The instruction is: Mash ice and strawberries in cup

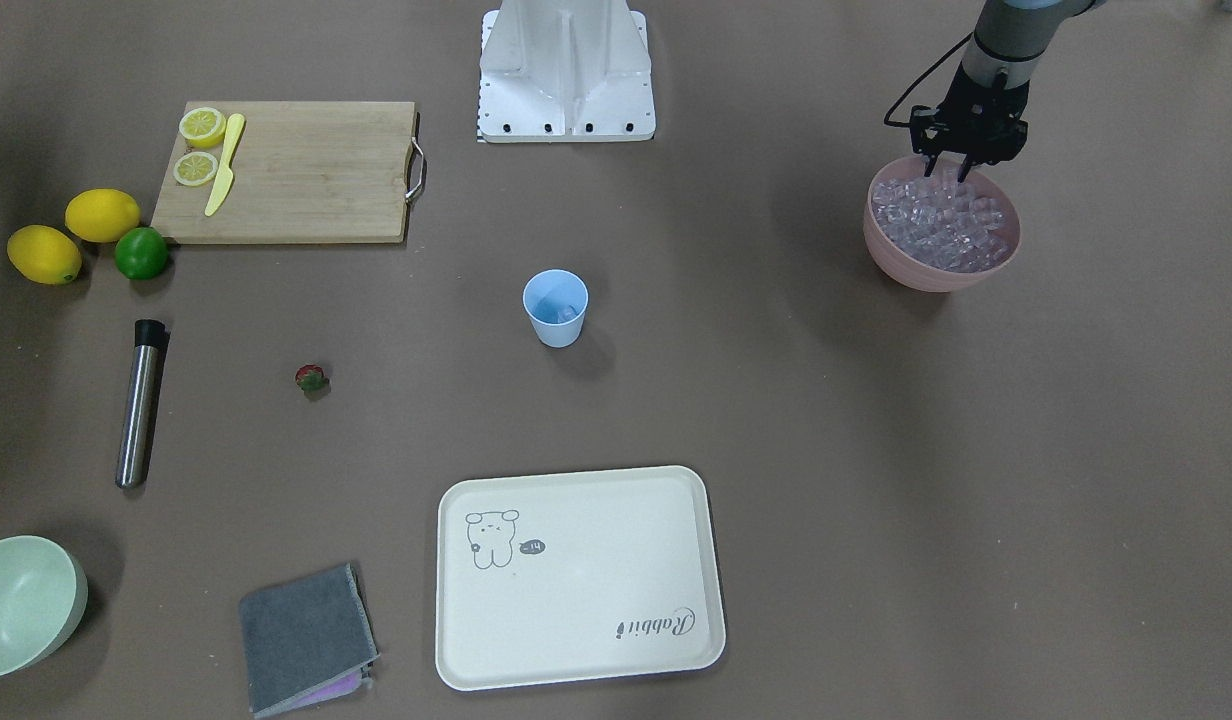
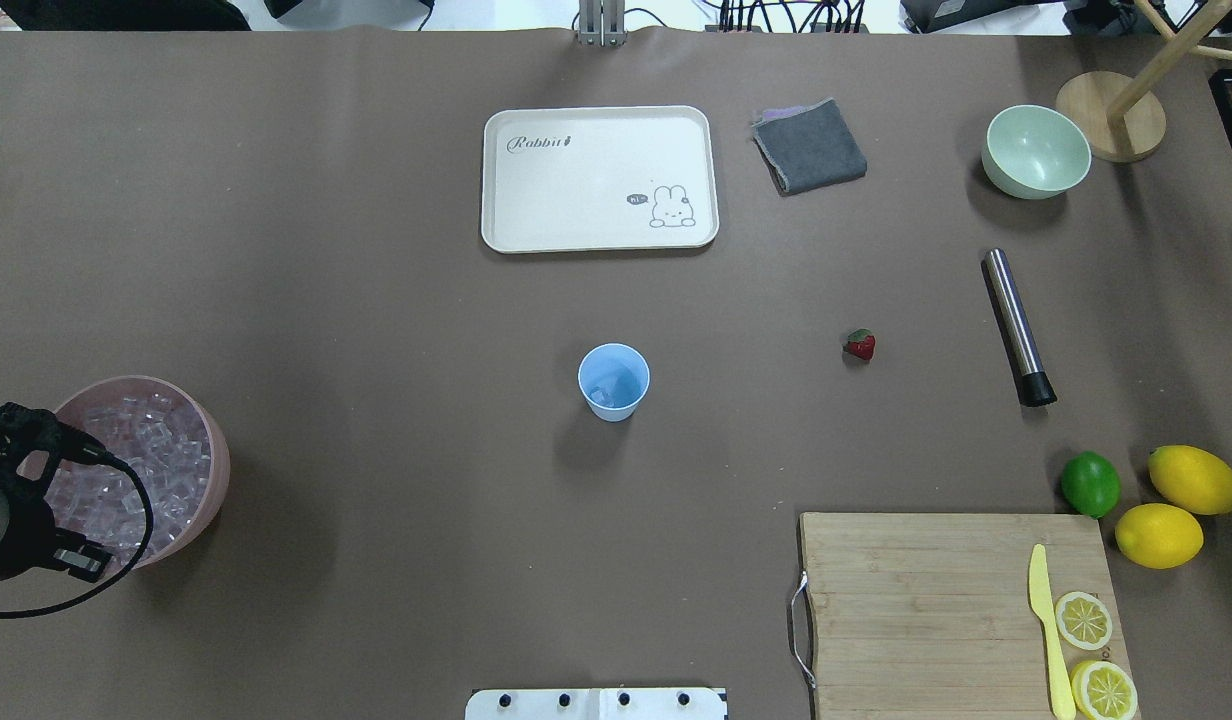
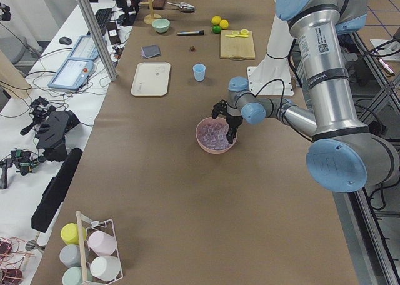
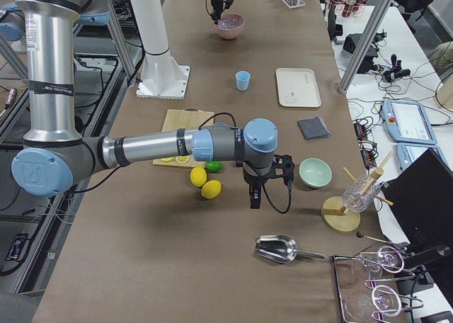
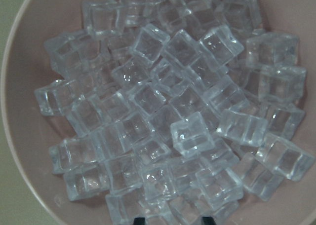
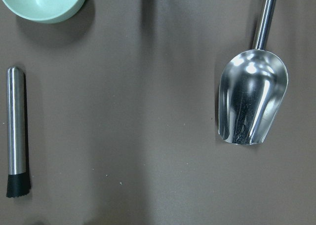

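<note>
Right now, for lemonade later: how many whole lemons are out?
2: one lemon beside the lime, the other next to it, near the cutting board. None looks hidden.

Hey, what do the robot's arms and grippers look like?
The left arm and right arm are silver tubes with light-blue joint caps and small printed labels. The left gripper and right gripper are black, each trailing a looped black cable.

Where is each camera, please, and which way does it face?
Front: across table, facing robot; base, left gripper.
Overhead: behind robot, looking down; left arm, cup.
Left side: table end; left arm near.
Right side: other end; right gripper.
Left wrist: down onto ice; fingertips.
Right wrist: down onto scoop; no arm.
Front, overhead share the cup.
</note>
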